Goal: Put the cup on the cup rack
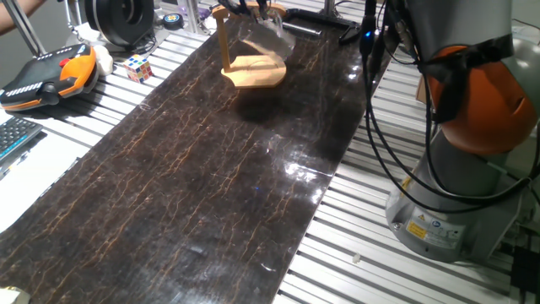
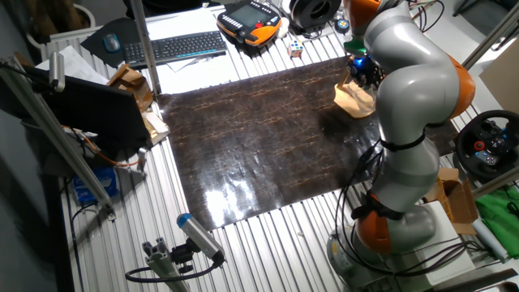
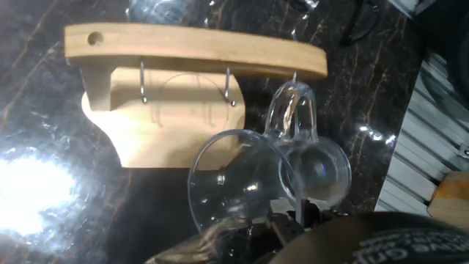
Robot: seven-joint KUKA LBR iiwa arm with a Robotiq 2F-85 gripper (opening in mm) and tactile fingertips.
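Note:
The cup rack (image 3: pixel 183 50) is a light wooden stand with metal hooks under its top arm; it stands at the far end of the dark mat (image 1: pixel 253 72), and also shows in the other fixed view (image 2: pixel 354 97). The clear cup (image 3: pixel 234 183) hangs tilted beside the rack's front, and a clear loop handle (image 3: pixel 293 110) reaches up to the rightmost hook (image 3: pixel 294 77). In one fixed view the cup (image 1: pixel 268 40) sits just under my gripper (image 1: pixel 257 7). My gripper (image 3: pixel 299 216) is at the cup's wall and is partly open; the fingers are mostly hidden.
A dark marbled mat (image 1: pixel 211 186) covers the slatted table. A Rubik's cube (image 1: pixel 139 67), an orange-black teach pendant (image 1: pixel 51 76) and a keyboard (image 1: pixel 13 139) lie to the left. My arm's base (image 1: pixel 456 211) and cables stand at the right.

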